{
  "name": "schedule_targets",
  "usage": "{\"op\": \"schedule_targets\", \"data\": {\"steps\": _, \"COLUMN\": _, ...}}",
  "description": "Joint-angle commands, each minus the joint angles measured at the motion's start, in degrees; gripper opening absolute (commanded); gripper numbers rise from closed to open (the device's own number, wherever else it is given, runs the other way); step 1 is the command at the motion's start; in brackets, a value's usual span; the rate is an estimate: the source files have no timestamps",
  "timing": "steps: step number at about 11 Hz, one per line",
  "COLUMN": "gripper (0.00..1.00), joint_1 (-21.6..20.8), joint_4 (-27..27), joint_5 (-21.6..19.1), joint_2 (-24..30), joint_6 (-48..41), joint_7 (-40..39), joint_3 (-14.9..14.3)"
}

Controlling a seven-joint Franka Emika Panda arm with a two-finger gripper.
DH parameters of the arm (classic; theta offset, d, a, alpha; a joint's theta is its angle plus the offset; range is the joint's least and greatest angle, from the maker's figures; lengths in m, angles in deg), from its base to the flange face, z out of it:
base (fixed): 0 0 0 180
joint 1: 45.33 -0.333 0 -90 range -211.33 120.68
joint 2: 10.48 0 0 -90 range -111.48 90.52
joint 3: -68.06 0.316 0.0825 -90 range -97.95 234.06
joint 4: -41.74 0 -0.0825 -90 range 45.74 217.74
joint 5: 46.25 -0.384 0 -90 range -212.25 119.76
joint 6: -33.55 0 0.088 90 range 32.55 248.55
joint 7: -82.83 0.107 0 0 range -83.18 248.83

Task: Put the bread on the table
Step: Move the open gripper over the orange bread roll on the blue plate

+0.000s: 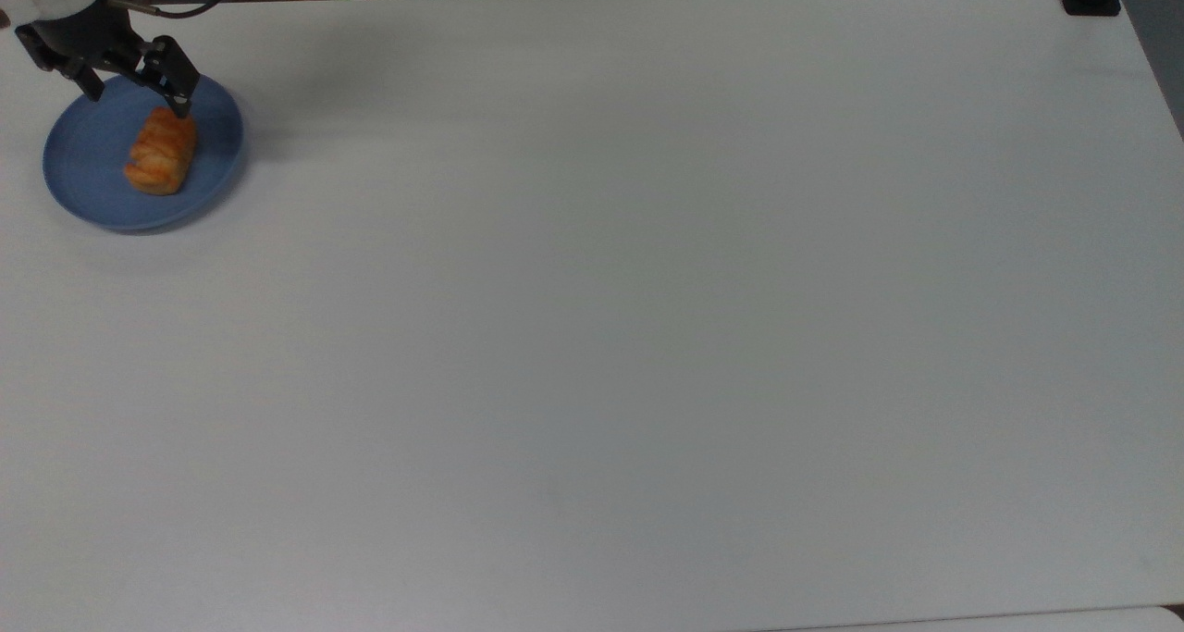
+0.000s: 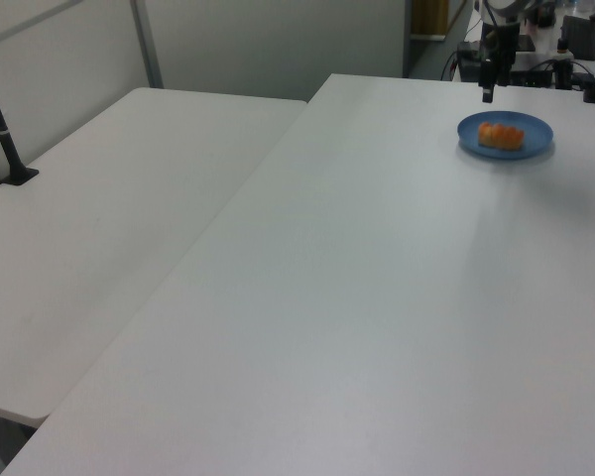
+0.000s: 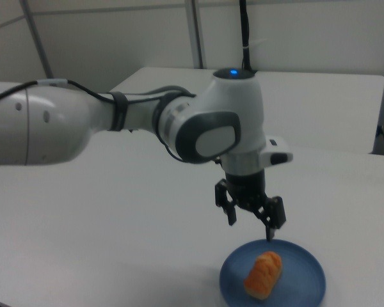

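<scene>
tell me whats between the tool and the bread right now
Nothing: in the right view the open tool hangs above the bread on the blue plate, with air between them.

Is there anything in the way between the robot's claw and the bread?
Nothing visible is. The gripper hangs open in the air above the far edge of the blue plate, and the bread lies bare on that plate with nothing over it or beside it.

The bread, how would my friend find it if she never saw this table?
Look at the big white table and find the round blue plate near its top-left corner in the top view. The bread lies on it: a small golden-orange loaf with a ridged top.
</scene>
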Motion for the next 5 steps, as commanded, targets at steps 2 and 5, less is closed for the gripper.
{"op": "schedule_targets", "data": {"steps": 2, "gripper": 1.00, "joint_1": 1.6, "joint_4": 3.6, "joint_5": 0.3, "joint_2": -1.7, "joint_6": 5.6, "joint_7": -6.2, "joint_3": -0.3}}
{"op": "schedule_targets", "data": {"steps": 5, "gripper": 1.00, "joint_1": 1.7, "joint_4": 5.9, "joint_5": 0.4, "joint_2": -2.3, "joint_6": 8.5, "joint_7": -6.3, "joint_3": -0.3}}
